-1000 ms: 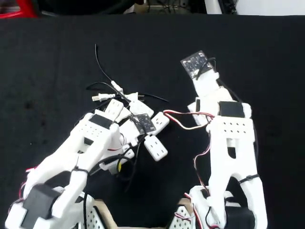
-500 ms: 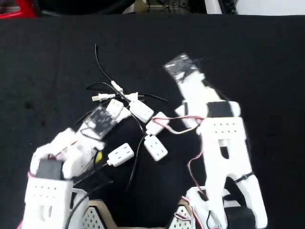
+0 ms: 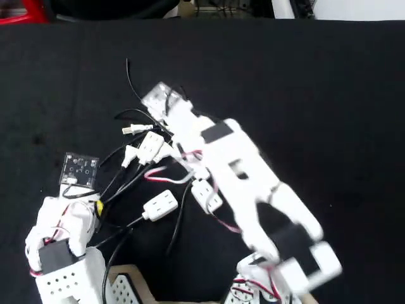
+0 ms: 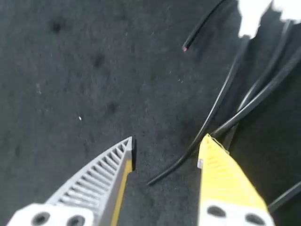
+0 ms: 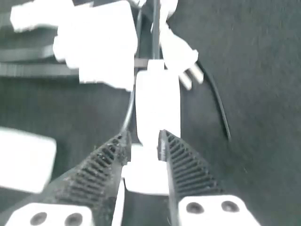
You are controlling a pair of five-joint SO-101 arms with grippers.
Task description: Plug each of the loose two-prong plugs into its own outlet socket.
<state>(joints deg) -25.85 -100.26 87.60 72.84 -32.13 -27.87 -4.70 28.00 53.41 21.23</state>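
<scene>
The right gripper (image 5: 142, 137) sits over the tangle of cords in the middle of the black table (image 3: 329, 95). Its jaws stand only a narrow gap apart. A white outlet block (image 5: 157, 106) lies lengthwise in that gap, in line with the fingers, and seems unclamped, though blur leaves this unsure. The left gripper (image 4: 168, 141) hangs partly open, holding nothing, beside the tangle, where black cables (image 4: 221, 99) cross. Just beyond the block, 1 two-prong plug (image 5: 179, 55) points its prongs sideways, away from the block.
</scene>
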